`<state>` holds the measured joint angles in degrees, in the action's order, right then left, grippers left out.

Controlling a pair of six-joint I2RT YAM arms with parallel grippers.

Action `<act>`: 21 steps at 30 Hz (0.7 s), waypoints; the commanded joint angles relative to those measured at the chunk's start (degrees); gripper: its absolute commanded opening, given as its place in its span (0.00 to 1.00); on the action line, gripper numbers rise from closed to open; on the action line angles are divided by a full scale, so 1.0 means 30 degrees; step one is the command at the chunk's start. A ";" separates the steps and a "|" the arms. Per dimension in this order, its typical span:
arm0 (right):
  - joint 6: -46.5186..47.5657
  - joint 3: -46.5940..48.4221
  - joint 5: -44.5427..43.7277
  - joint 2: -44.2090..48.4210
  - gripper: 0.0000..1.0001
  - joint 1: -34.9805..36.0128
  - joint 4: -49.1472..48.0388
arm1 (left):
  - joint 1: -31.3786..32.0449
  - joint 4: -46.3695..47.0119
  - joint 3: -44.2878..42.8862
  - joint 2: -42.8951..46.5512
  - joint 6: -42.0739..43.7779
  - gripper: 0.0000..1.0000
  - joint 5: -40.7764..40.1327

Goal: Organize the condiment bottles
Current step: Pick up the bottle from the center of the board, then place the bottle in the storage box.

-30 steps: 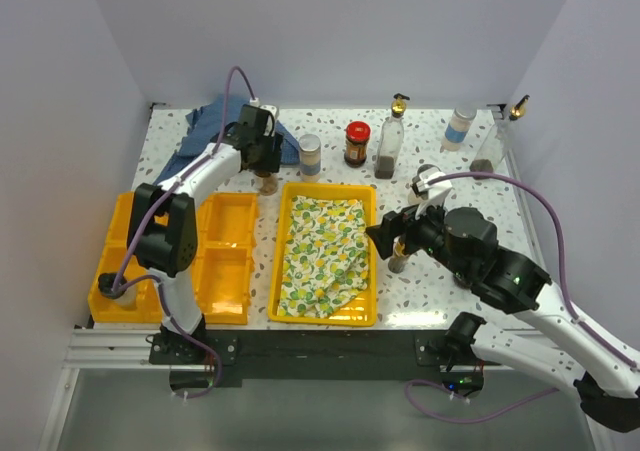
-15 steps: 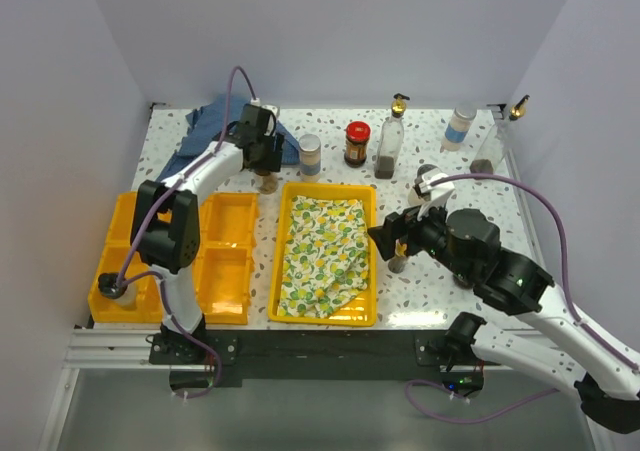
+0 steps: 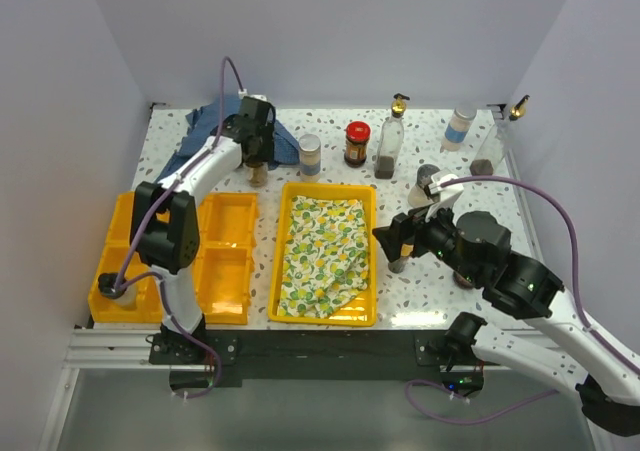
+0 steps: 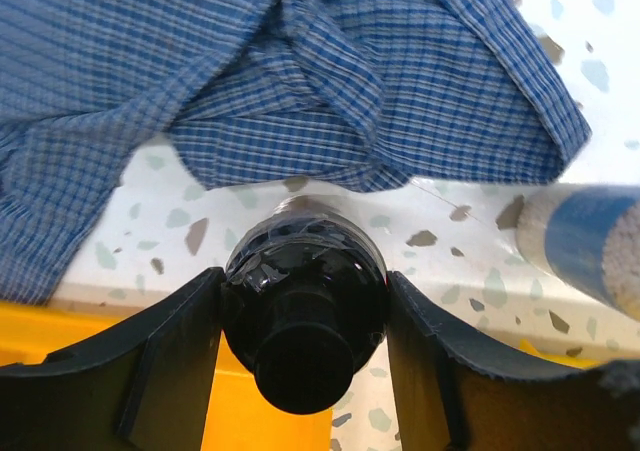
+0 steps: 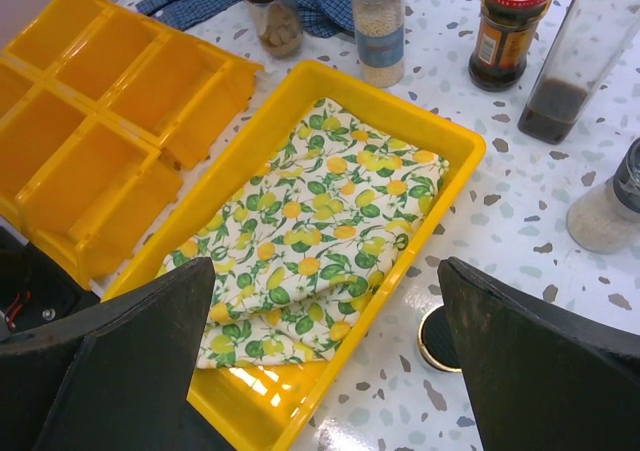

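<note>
One pincer is busy: my left pincer (image 4: 303, 306) is clenched on the black cap of a shaker (image 4: 303, 271), held between its jaws beside the blue cloth (image 4: 300, 71), I think for a firm hold. My right pincer (image 5: 322, 321) hangs released just above a small jar (image 5: 440, 337).

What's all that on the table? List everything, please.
flat tray: one, yellow, centre.
lemon-print cloth: one, white and yellow, in flat tray.
divided trays: two, yellow, left.
small jar: one, pale, nearest left compartment.
checked cloth: one, blue, back left.
red-lidded jar: one, dark, back centre.
pourer bottles: two, clear, gold-topped, back centre and back right.
shakers: two, grey-capped, behind and right of flat tray.
blue-labelled bottle: one, white, back right.
black-capped bottle: one, by checked cloth.
dark-lidded jar: one, right of flat tray.
left gripper: black, closed on black-capped bottle.
right gripper: black, open above dark-lidded jar.
</note>
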<state>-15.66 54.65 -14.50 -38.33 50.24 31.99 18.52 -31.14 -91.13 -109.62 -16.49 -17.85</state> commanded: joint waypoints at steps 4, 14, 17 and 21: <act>-0.0228 0.1235 -0.0439 -0.0173 0.99 0.0012 0.0323 | -0.1218 -0.1741 -0.1408 0.3258 -0.4398 0.00 -0.4335; -0.0405 0.1030 -0.0293 -0.0466 0.99 0.0012 0.0353 | -0.6172 -0.8015 -0.0005 0.6595 -1.2983 0.00 -0.6848; -0.0376 0.1001 -0.0322 -0.0613 0.99 0.0012 0.0411 | -0.7052 -0.9977 0.0813 0.7591 -1.5093 0.00 -0.7787; -0.0463 0.0913 -0.0293 -0.0730 0.99 0.0012 0.0441 | -0.8367 -1.2323 0.2161 0.8970 -1.7758 0.00 -0.9283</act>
<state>-16.51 56.14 -14.50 -40.14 50.24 33.26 -3.79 -59.79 -87.77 -87.57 -58.22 -38.13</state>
